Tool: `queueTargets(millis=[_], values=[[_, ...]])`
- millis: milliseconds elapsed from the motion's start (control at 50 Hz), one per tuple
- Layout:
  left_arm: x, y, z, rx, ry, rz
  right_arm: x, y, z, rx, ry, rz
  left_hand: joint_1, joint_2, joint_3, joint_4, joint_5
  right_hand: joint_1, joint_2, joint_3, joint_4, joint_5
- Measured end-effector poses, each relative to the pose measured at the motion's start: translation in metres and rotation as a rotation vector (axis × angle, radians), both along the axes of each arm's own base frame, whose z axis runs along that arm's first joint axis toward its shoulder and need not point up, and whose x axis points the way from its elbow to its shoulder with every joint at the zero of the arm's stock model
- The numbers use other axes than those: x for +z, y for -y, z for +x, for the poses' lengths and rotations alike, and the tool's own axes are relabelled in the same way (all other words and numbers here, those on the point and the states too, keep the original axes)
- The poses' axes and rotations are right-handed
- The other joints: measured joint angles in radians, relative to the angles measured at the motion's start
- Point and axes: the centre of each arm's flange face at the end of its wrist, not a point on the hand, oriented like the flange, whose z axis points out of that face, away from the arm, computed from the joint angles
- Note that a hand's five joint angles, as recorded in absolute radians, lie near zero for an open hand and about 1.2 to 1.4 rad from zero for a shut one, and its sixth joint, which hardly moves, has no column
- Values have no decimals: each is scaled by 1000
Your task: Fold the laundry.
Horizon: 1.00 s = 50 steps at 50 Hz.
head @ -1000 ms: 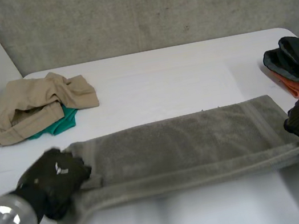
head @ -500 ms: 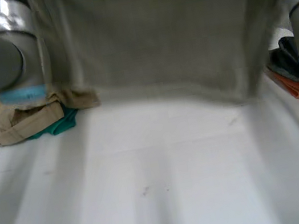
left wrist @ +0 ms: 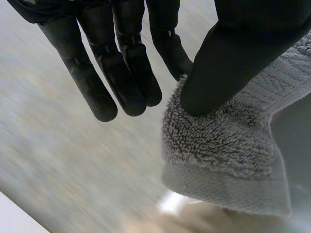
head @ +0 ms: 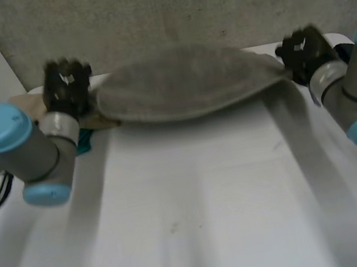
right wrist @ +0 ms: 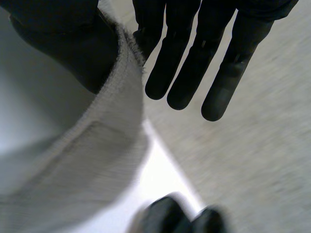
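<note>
- The grey towel [head: 186, 80] hung in the air over the far edge of the white table [head: 198, 206], stretched between the two hands, in front of a rough concrete wall [head: 177, 9].
- The left hand [head: 66, 84] held one end of the towel and the right hand [head: 304, 52] held the other, the two well apart.
- Between them the cloth bellied into a long, rounded lens shape, its lower edge sagging in a shallow curve clear of the tabletop.
- In the left wrist view the left hand [left wrist: 116, 63] pinched a towel corner [left wrist: 218, 145]: the thumb pressed down on the cloth against the nearest finger, while the other fingers [left wrist: 92, 87] stood straight and free beside it.
- There the towel was thick looped terry, fuzzy on the face, with a flat woven band and a stitched hem along the edge below the thumb.
- In the right wrist view the right hand [right wrist: 194, 58] gripped the same way: the thumb lay on the towel's hem [right wrist: 82, 160] and nipped it against the nearest finger, the remaining fingers straight and slightly spread.
- From that pinch the cloth fell away in a smooth curved fold.
- A beige garment [head: 22, 100] and a bit of teal cloth [head: 82, 145] lay crumpled on the table by the left arm.
</note>
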Motion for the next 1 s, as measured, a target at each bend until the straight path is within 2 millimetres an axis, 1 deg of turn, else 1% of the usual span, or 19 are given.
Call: queueTargets(millis=[100, 160, 200, 220, 260, 280, 400, 440, 500, 560, 640, 680, 740, 760, 860, 920, 960, 980, 1000], values=[[-46, -32, 8, -10, 97, 236, -32, -18, -9, -4, -106, 182, 0, 0, 0, 0, 0, 0, 0, 0, 0, 0], [-56, -56, 16, -11, 166, 370, -40, -36, -23, -26, -195, 299, 0, 0, 0, 0, 0, 0, 0, 0, 0, 0], [-57, -71, 23, -11, 206, 440, -39, -47, -32, -43, -238, 350, 0, 0, 0, 0, 0, 0, 0, 0, 0, 0], [-55, -82, 28, -11, 235, 487, -34, -58, -41, -56, -277, 388, 0, 0, 0, 0, 0, 0, 0, 0, 0, 0], [-54, -88, 31, -10, 252, 514, -32, -62, -44, -61, -290, 401, 0, 0, 0, 0, 0, 0, 0, 0, 0, 0], [-48, -110, 42, -9, 309, 598, -22, -81, -58, -76, -353, 448, 0, 0, 0, 0, 0, 0, 0, 0, 0, 0], [-31, -169, 68, -49, 487, 760, -5, -134, -89, -58, -553, 545, 0, 0, 0, 0, 0, 0, 0, 0, 0, 0], [-27, -184, 73, -78, 545, 776, -4, -146, -94, -40, -604, 564, 0, 0, 0, 0, 0, 0, 0, 0, 0, 1], [-24, -192, 75, -105, 592, 764, -4, -153, -97, -24, -632, 565, 0, 0, 0, 0, 0, 0, 0, 0, 0, 1], [-20, -186, 73, -117, 613, 701, -5, -149, -96, -21, -621, 522, 0, 0, 0, 0, 0, 0, 0, 0, 0, 2], [-15, -162, 64, -97, 574, 585, -12, -124, -89, -41, -573, 428, 0, 0, 0, 0, 0, 0, 0, 0, 0, 6], [-13, -146, 57, -82, 537, 523, -17, -111, -84, -49, -549, 377, 0, 0, 0, 0, 0, 0, 0, 0, 0, 7], [-10, -113, 42, -56, 456, 407, -24, -84, -68, -63, -502, 271, 0, 0, 0, 0, 11, 0, 0, 0, 0, 12], [-9, -107, 40, -52, 444, 390, -25, -82, -67, -64, -499, 262, 0, 0, 0, 0, 11, 0, 0, 0, 0, 12], [-16, -60, 21, -1, 377, 293, -37, -45, -48, -89, -464, 153, 0, 0, 0, 0, 11, 0, 0, 0, 0, 13], [-21, -45, 12, 23, 372, 274, -44, -33, -44, -94, -458, 133, 0, 0, 0, 0, 11, 0, 0, 0, 0, 13], [-26, -33, 4, 46, 370, 260, -52, -20, -40, -96, -452, 114, -3, -14, -12, -14, 10, -267, -293, -288, -270, -262], [-28, -27, -1, 55, 369, 252, -55, -14, -38, -95, -449, 103, -67, -89, -87, -74, -40, -432, -459, -448, -429, -425], [-30, -23, -4, 60, 368, 246, -58, -8, -35, -94, -444, 91, -294, -274, -269, -278, -239, -617, -643, -626, -628, -614]])
